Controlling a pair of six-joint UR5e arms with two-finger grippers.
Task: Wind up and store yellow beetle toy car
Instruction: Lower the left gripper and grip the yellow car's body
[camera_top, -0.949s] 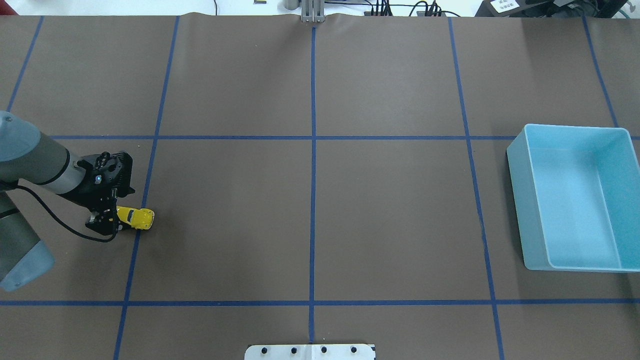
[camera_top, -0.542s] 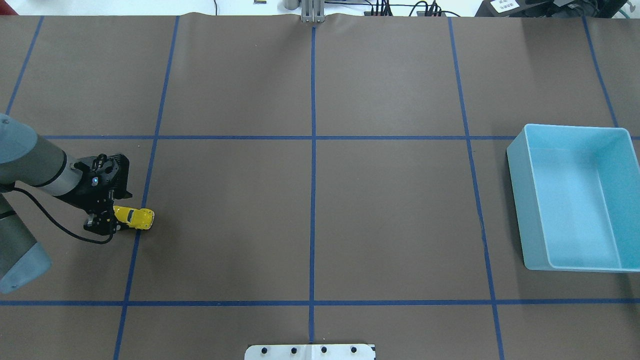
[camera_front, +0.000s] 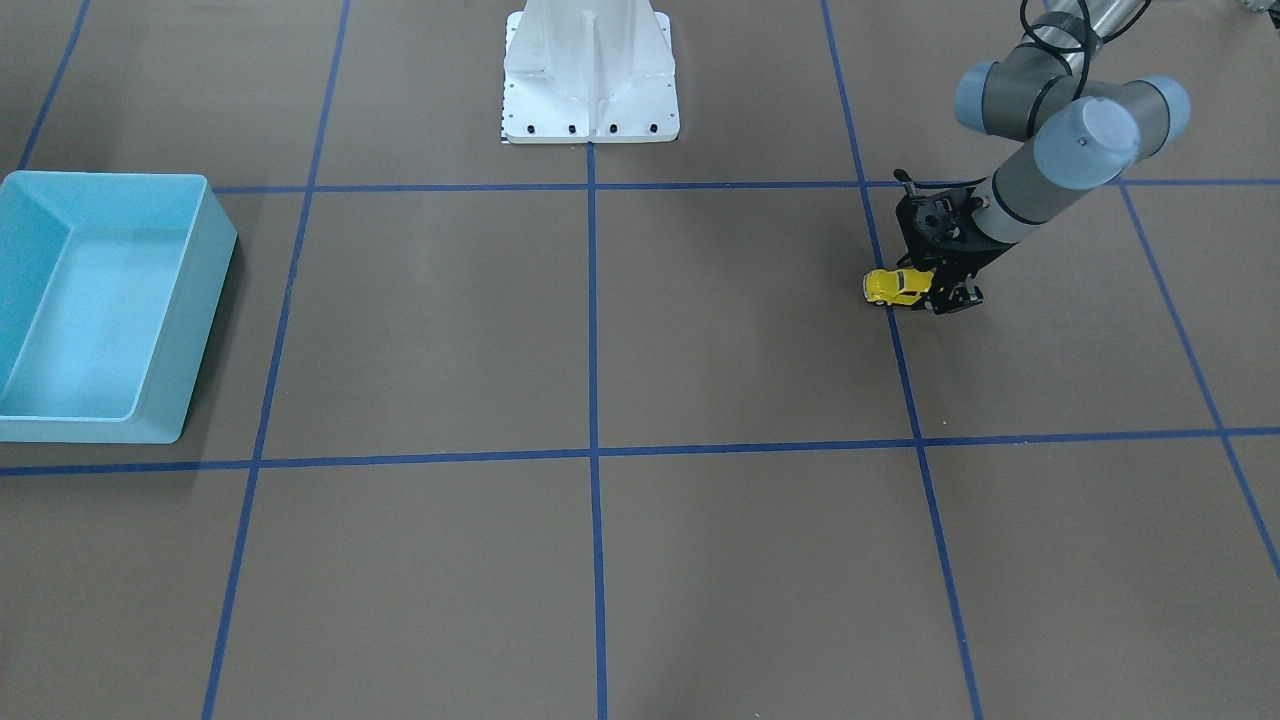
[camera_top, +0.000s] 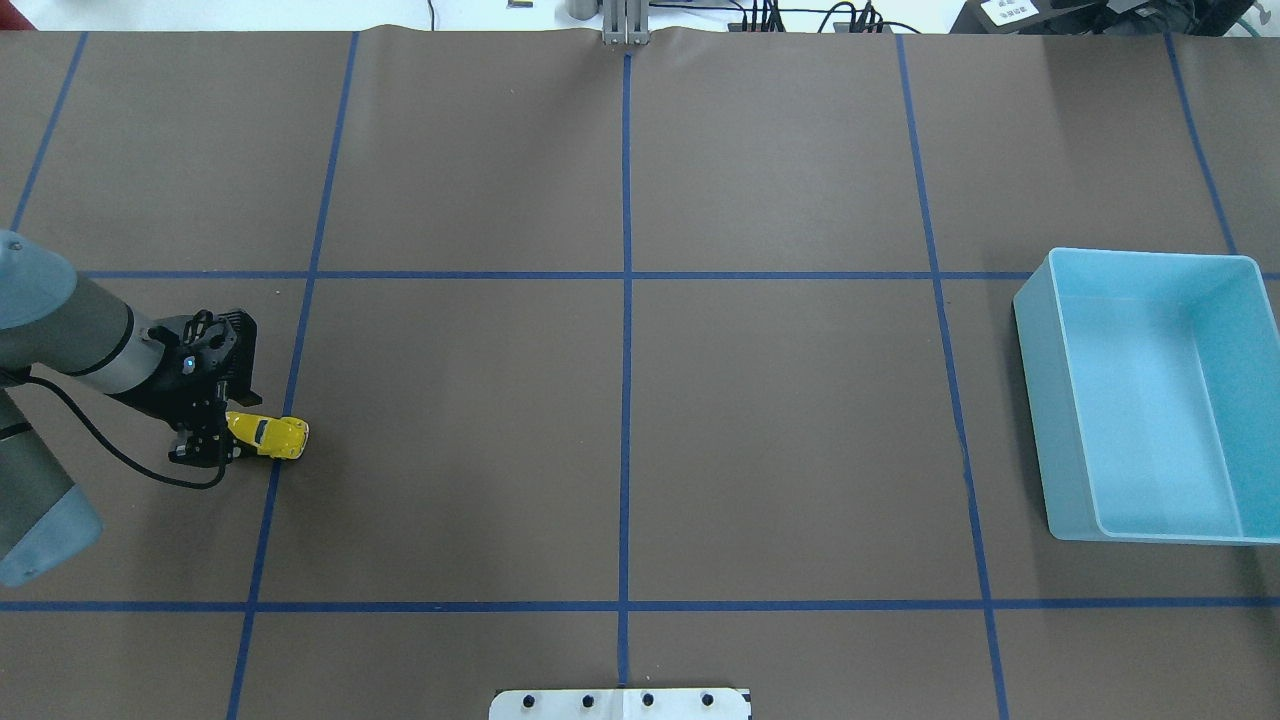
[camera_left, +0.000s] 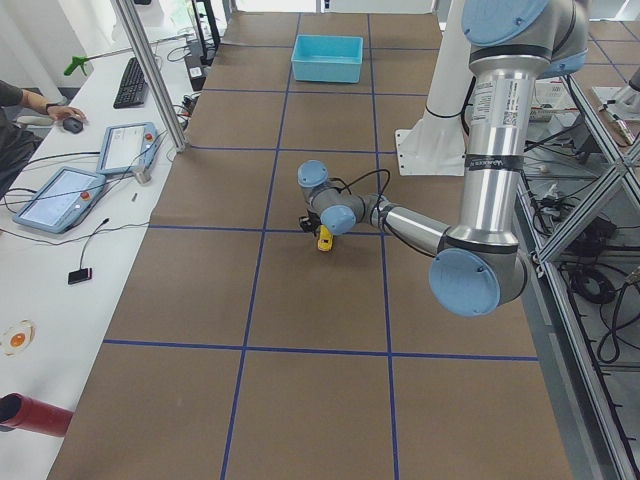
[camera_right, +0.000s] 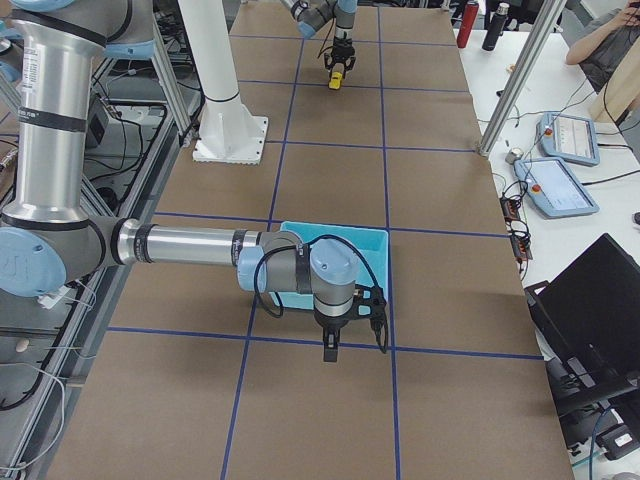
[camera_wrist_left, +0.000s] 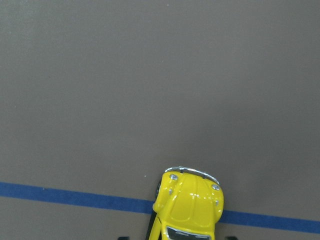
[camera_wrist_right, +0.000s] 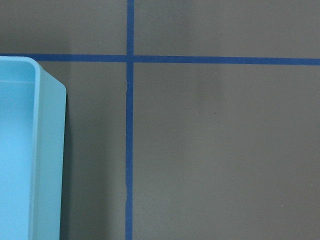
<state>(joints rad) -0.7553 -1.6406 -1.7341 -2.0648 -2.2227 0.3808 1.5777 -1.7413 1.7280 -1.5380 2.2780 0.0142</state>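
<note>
The left tool sits low over the brown worktop, its 2 fingers on either side of the rear of the yellow beetle toy car. The car stands on its wheels, nose pointing away from the tool. In the left wrist view only the bonnet, headlights and silvery front bumper show, the nose crossing a blue tape line. Dark finger ends barely reach that view's lower edge, so I cannot tell whether the tool pinches the car or merely straddles it.

The right tool points down, well apart from the left tool, just beside the light blue bin. Whether its fingers are spread or pressed together cannot be told.

A printed label on the left arm's silver tube and a white card past the worktop's far edge carry writing too small to read.
</note>
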